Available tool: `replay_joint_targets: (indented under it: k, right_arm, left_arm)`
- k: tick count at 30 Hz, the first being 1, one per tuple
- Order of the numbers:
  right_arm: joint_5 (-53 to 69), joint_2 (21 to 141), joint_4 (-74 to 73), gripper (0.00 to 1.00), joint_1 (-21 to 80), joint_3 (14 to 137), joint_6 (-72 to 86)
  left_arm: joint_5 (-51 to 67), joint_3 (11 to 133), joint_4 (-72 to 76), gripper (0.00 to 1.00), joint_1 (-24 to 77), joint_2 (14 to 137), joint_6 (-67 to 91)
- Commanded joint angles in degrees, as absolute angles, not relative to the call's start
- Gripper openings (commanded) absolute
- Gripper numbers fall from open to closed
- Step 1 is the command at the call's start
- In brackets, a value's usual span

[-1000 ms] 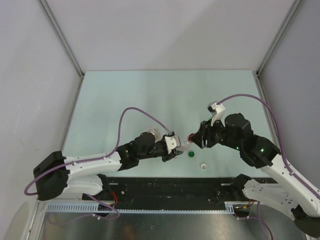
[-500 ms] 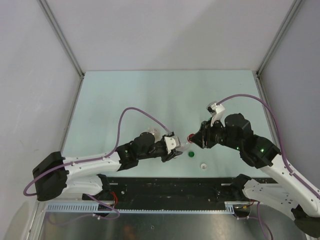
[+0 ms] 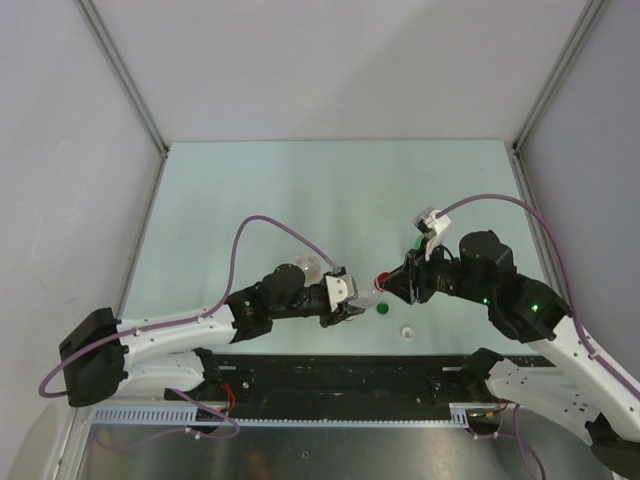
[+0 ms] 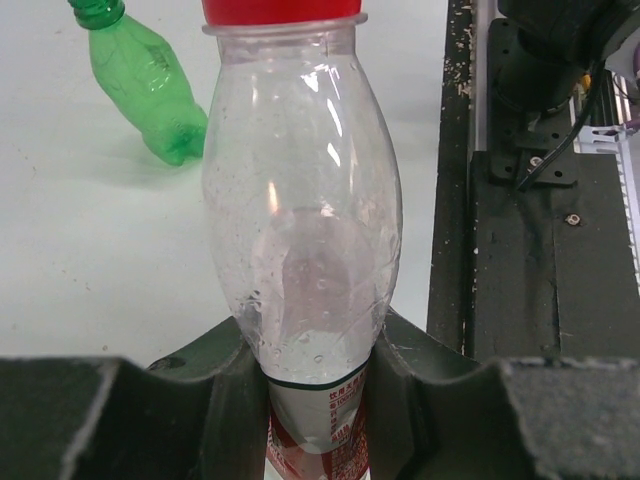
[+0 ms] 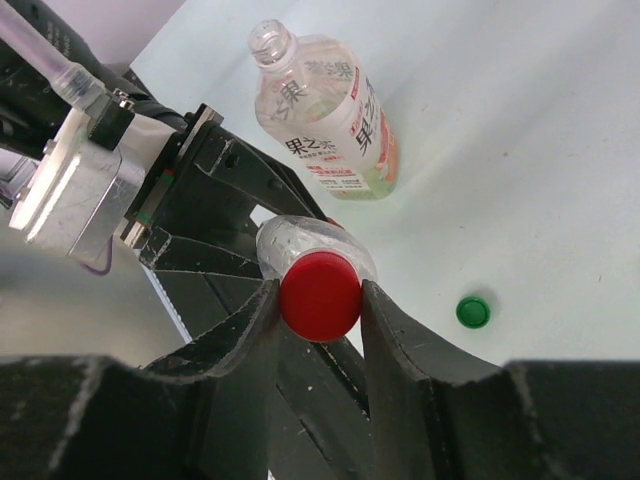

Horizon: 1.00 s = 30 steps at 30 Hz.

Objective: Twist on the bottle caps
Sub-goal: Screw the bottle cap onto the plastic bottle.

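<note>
My left gripper [image 3: 345, 300] [image 4: 318, 345] is shut on the lower body of the small clear red-labelled bottle [image 4: 300, 200] [image 5: 300, 240], which it holds off the table pointing toward the right arm. The red cap [image 5: 320, 295] [image 4: 282, 10] [image 3: 381, 277] sits on that bottle's mouth, and my right gripper [image 5: 320, 300] [image 3: 390, 283] is shut on the cap's sides. The green cap [image 5: 473, 312] [image 3: 383, 308] lies on the table just below the two grippers. Nearer the front edge lies the white cap [image 3: 407, 331].
The wider clear orange-labelled bottle [image 5: 330, 120] [image 3: 305, 268] stands uncapped behind the left wrist. The green bottle [image 4: 145, 75] [image 3: 416, 240] stands upright behind the right wrist. A black rail [image 3: 350, 375] runs along the near edge.
The right jaws have narrowed onto the red cap. Both wrists have shifted slightly toward the near edge, the bottle and cap moving with them.
</note>
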<state>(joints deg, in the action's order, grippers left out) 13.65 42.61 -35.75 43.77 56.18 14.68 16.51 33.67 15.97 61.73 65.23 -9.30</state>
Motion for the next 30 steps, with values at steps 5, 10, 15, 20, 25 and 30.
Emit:
replay_joint_targets:
  k: [5,10,15,20,25,30]
  right_arm:
    - [17.73,41.91,-37.29,0.10,43.73,58.55,9.73]
    - [18.61,41.79,-38.63,0.10,43.73,58.68,8.62]
    - [20.02,43.16,-39.50,0.09,43.73,58.71,9.22]
    - [20.17,45.68,-39.22,0.08,43.76,58.70,10.25]
    - [20.74,47.09,-39.20,0.08,43.76,58.58,10.58]
    - [20.87,47.52,-38.77,0.07,43.93,57.97,12.04]
  left_arm:
    - [24.54,34.22,19.67,0.18,61.61,61.37,-12.59]
    - [25.34,33.88,19.77,0.17,61.61,60.24,-12.64]
    - [24.05,34.59,19.98,0.17,61.61,60.28,-12.06]
    - [23.62,35.98,19.96,0.17,61.61,60.52,-12.60]
    - [20.96,37.62,20.09,0.16,61.61,60.58,-11.92]
    - [16.55,39.09,21.30,0.14,61.61,61.33,-10.54]
